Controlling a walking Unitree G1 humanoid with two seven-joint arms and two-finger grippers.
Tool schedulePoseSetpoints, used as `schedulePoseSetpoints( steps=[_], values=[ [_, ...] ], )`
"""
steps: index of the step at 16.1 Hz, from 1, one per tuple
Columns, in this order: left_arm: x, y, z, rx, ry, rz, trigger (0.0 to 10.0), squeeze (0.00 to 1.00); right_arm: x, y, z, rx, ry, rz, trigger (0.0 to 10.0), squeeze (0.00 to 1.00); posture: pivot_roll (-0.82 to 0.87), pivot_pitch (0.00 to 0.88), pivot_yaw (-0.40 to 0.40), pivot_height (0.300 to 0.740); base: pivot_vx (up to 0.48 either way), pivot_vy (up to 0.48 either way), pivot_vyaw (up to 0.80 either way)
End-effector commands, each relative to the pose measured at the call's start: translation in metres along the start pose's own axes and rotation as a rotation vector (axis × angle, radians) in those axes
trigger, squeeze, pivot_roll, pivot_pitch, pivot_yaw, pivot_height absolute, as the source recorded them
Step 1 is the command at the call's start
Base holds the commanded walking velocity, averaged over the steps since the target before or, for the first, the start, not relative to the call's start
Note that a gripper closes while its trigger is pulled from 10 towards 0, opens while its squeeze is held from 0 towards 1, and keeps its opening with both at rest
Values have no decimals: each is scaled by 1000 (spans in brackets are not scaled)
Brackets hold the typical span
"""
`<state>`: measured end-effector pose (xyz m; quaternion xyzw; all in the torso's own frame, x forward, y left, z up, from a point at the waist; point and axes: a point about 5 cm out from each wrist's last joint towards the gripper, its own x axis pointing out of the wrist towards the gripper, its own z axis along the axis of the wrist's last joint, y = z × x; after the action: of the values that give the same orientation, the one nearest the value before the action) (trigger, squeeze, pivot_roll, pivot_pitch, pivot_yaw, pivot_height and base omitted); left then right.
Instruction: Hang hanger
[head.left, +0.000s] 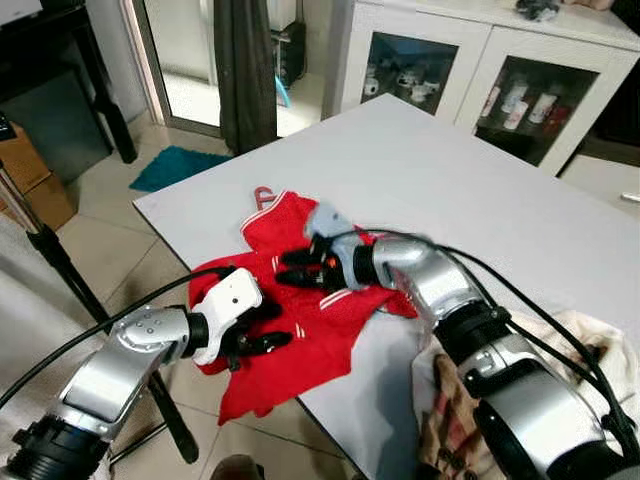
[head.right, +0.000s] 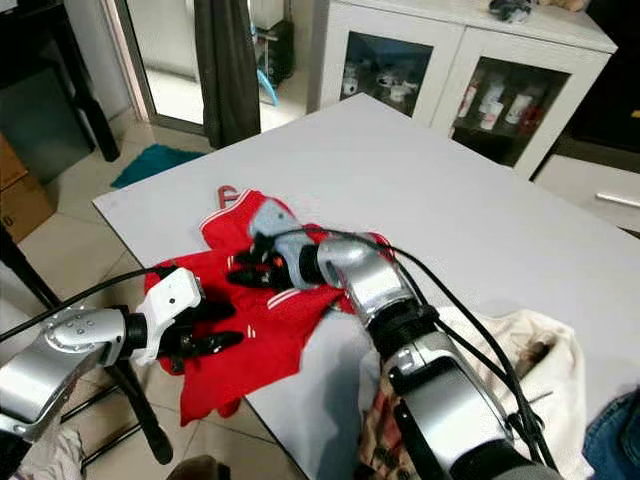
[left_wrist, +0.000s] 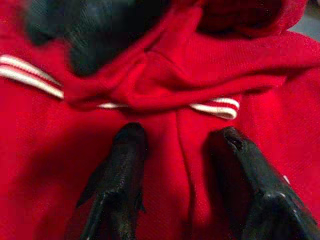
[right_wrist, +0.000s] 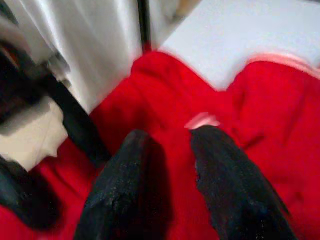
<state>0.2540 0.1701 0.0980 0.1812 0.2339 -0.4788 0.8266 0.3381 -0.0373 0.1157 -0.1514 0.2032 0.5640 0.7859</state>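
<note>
White desk (head.left: 480, 190) carries a red garment (head.left: 290, 300) with its hanger hook (head.left: 262, 195) poking out at the corner, both grippers' jaws parted over the cloth, hanging not yet begun.

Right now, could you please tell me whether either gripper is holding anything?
Nothing is clearly held. Both the left gripper and right gripper have fingers apart, over the red striped garment.

Crumpled red garment (head.left: 300, 300) with white-striped trim, draped over the table's near corner
</note>
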Motion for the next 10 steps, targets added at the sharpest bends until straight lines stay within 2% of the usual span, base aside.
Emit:
schedulePoseSetpoints(
  steps=[1, 3, 6, 8, 10],
  values=[
    [-4, 1, -28, -33, 150, 47, 10000, 0, -4, -12, -13, -73, 140, -109, 10000, 0, 151, 23, -46, 740, 0, 0, 0],
    [-10, 6, -31, 4, 193, 83, 10000, 0, -9, -20, -22, -111, 218, -179, 10000, 0, 153, 23, -47, 740, 0, 0, 0],
    [-30, 24, -33, 52, 285, 212, 10000, 0, -29, -39, -34, -269, 373, -271, 10000, 0, 156, 25, -51, 740, 0, 0, 0],
    [-37, 32, -32, 67, 307, 276, 10000, 0, -37, -46, -38, -293, 409, -304, 10000, 0, 157, 25, -53, 740, 0, 0, 0],
    [-50, 43, -32, 101, 366, 365, 10000, 0, -54, -56, -44, -334, 472, -325, 10000, 0, 157, 28, -53, 740, 0, 0, 0]
  ],
)
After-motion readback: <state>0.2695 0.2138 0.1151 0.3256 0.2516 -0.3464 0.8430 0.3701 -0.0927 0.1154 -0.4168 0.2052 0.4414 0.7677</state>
